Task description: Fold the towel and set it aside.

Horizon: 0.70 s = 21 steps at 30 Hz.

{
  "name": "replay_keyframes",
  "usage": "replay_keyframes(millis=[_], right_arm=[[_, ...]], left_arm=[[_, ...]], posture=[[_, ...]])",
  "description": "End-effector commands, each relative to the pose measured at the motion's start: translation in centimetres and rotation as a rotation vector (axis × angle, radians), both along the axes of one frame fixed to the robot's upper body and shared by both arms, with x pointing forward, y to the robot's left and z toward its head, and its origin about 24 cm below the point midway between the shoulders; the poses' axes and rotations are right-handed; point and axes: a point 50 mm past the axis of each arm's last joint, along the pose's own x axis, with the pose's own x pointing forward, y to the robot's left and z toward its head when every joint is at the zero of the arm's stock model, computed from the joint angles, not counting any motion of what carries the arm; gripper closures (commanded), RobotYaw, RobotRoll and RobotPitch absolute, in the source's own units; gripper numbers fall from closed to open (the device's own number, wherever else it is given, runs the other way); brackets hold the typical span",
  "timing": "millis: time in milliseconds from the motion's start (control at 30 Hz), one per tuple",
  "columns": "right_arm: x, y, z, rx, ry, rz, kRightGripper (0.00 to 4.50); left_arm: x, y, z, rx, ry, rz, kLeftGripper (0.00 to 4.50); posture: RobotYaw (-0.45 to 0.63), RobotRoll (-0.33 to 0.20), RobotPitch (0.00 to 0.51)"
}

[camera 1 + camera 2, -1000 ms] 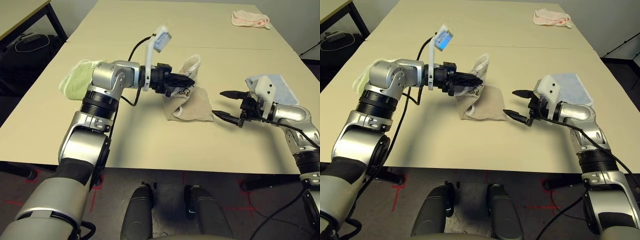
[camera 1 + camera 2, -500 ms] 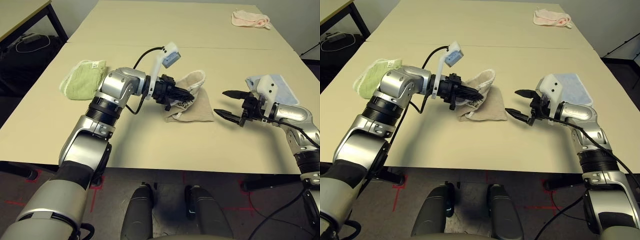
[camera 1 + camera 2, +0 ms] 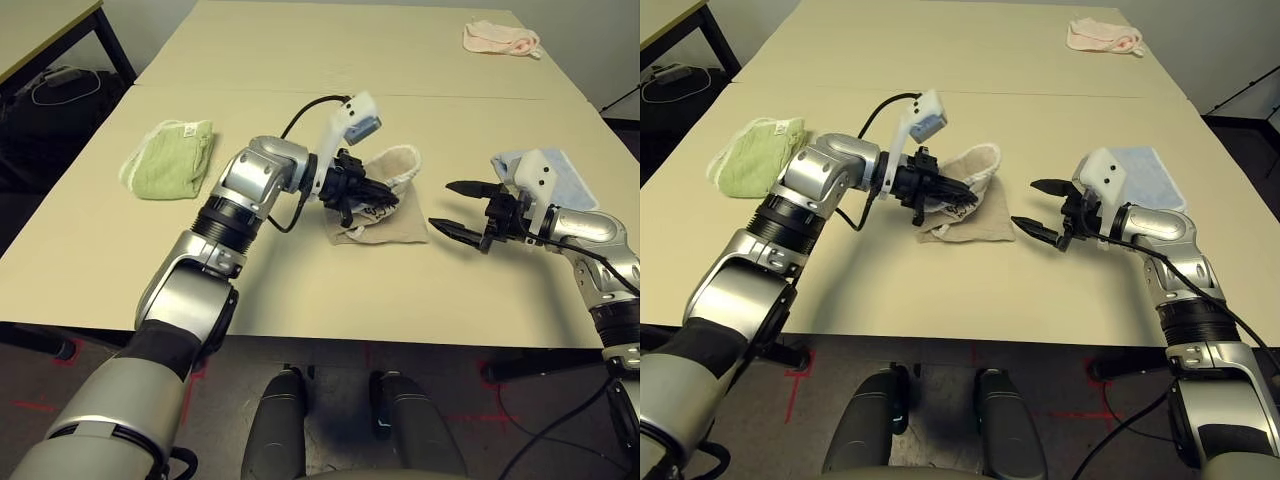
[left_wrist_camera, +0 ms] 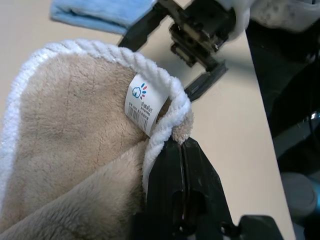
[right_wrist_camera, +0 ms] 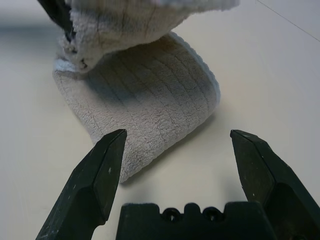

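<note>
Towel [image 3: 385, 205] lower than before, flatter

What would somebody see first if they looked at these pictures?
First, the left claw in the middle of the table, shut on the white edge of the tan towel and holding that edge up. Next, the right claw, wide open beside the towel and not touching it. A green towel lies far left, and a pink cloth at the far corner.

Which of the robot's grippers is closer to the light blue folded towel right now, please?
Right. The right gripper hangs open just in front of the light blue towel; the left gripper is farther off, shut on the beige towel.
</note>
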Motion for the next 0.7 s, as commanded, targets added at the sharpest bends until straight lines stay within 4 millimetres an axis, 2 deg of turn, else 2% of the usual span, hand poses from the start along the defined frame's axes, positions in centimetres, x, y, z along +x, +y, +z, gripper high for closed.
replay_keyframes(millis=[33,267,667,700], right_arm=[[-0.1,-0.5,-0.1,-0.013,0.004,-0.008,0.00],[-0.2,-0.5,-0.1,-0.015,0.002,-0.008,0.00],[-0.3,-1.0,0.2,-0.030,-0.002,-0.013,0.00],[-0.3,-1.0,0.2,-0.031,-0.002,-0.013,0.00]], left_arm=[[-0.1,-1.0,-0.7,0.062,-0.037,-0.041,4.47],[0.0,-2.0,-2.7,0.099,-0.031,-0.040,4.47],[0.6,-2.8,-4.3,0.163,-0.075,-0.015,4.47],[0.6,-2.8,-4.3,0.162,-0.078,-0.017,4.29]], posture=[[0.03,0.000,0.110],[0.02,0.000,0.108],[0.01,0.000,0.108],[0.01,0.000,0.108]])
